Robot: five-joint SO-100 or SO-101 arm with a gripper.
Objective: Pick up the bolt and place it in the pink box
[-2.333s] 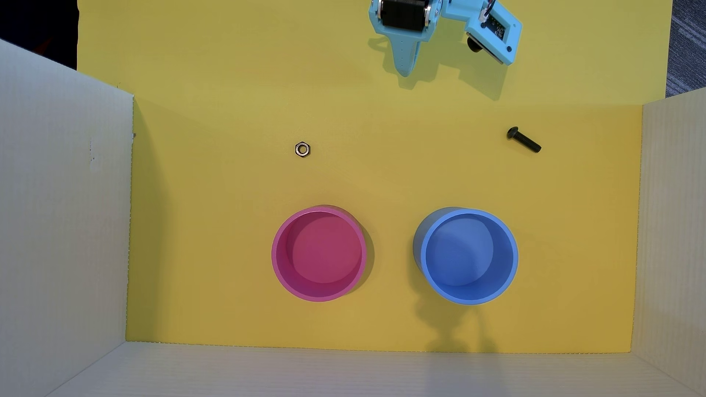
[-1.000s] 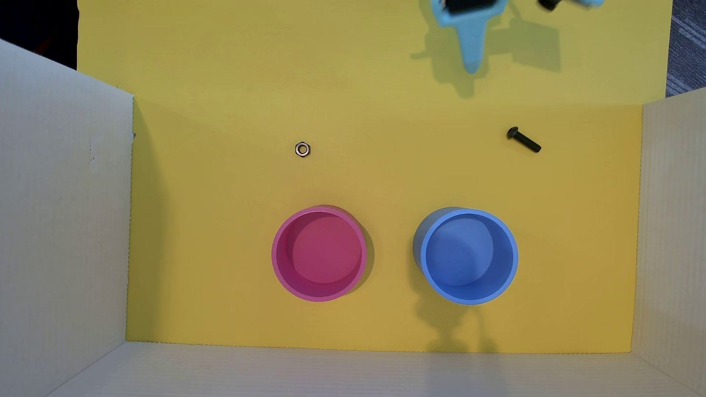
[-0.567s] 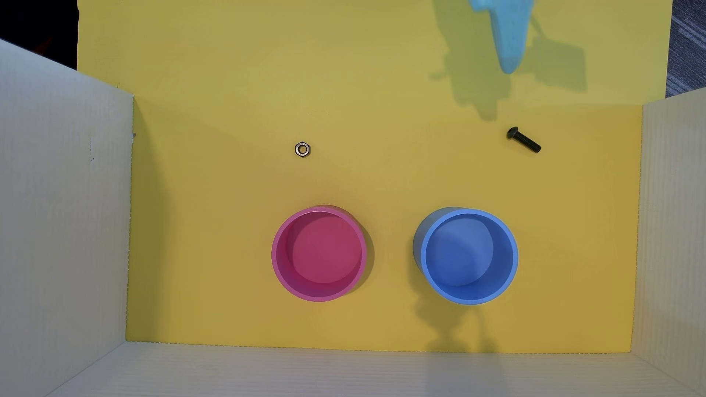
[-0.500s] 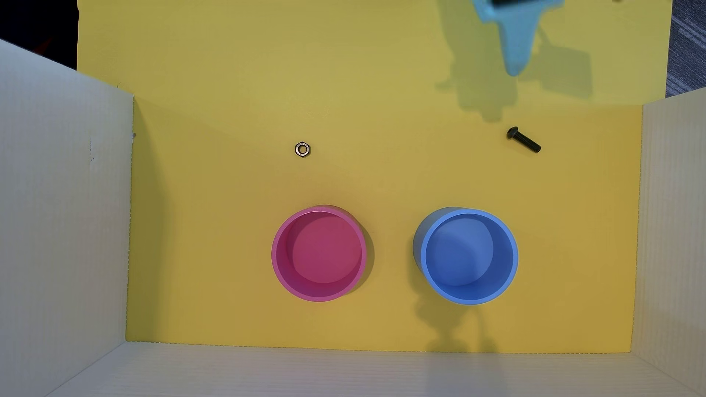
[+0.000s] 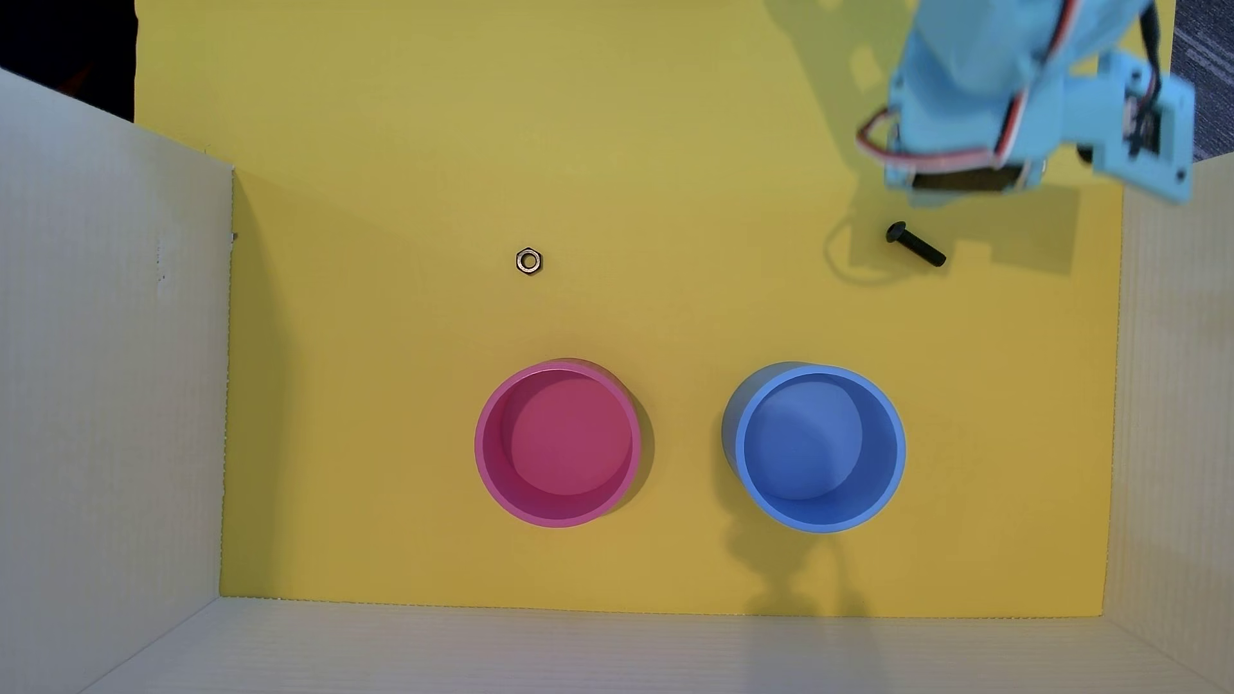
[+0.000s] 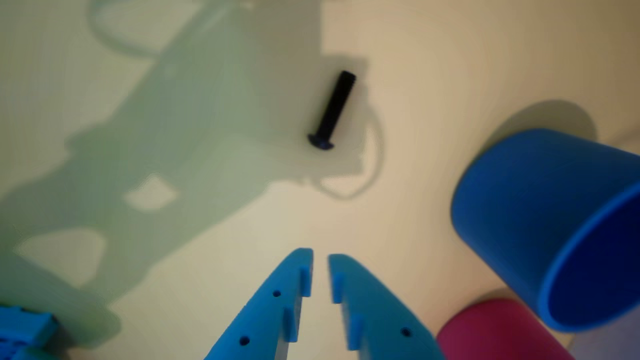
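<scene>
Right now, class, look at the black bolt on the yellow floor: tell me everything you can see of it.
The bolt is small, black and looks like metal, with a rounded head and a straight shank; any threads are too blurred to make out. It lies flat on the yellow floor, tilted diagonally, head toward upper left in the overhead view. Nothing touches it but the floor. The wrist view shows it in the arm's shadow, ahead of the gripper.

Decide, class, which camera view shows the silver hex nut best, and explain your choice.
The overhead view shows the silver hex nut best: it lies flat and sharp on the yellow floor, above the pink box, its six sides and hole plain. The wrist view does not show it at all.
</scene>
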